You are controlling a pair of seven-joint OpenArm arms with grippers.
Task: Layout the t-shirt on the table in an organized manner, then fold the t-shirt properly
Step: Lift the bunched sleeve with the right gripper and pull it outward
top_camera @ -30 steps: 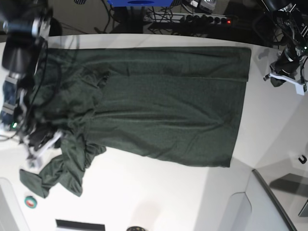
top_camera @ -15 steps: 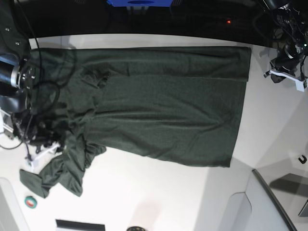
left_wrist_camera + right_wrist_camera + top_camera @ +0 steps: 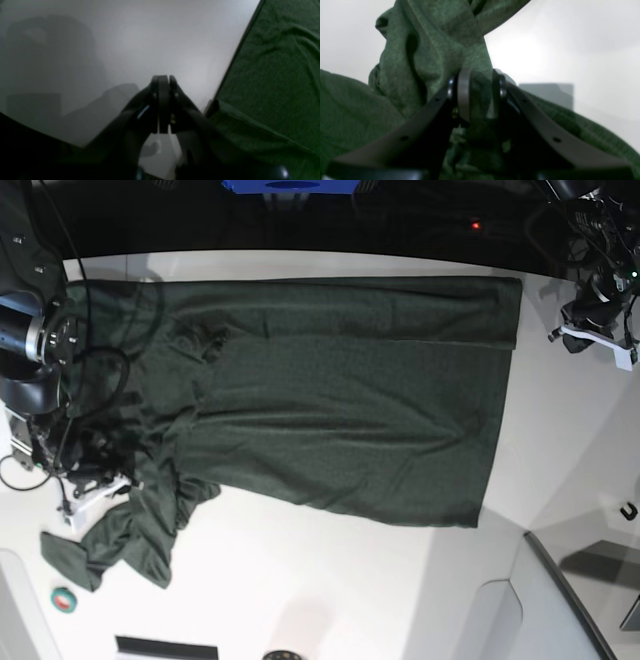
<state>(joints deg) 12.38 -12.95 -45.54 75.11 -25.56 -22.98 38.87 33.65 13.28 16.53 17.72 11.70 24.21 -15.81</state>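
Note:
The dark green t-shirt [image 3: 340, 400] lies spread across the white table [image 3: 300, 580], its body fairly flat and one sleeve bunched [image 3: 130, 535] at the lower left. My right gripper [image 3: 97, 483] sits at that bunched part. In the right wrist view the right gripper [image 3: 481, 75] is part open around a fold of the t-shirt [image 3: 432, 45], with cloth filling the gap between the fingers [image 3: 463, 95]. My left gripper [image 3: 590, 332] is beside the hem at the far right. It [image 3: 163, 78] is shut and empty over bare table [image 3: 150, 37], right of the t-shirt's edge [image 3: 275, 75].
A small green tape roll [image 3: 63, 600] lies near the lower left corner, with a black object [image 3: 165, 647] at the bottom edge. A grey raised panel [image 3: 590, 580] fills the lower right, with a small black hook [image 3: 628, 510] above it. Cables hang around the right arm [image 3: 60, 380].
The right arm has come down over the shirt's left side, and its gripper is still part open around the bunched sleeve cloth. The left gripper has barely moved.

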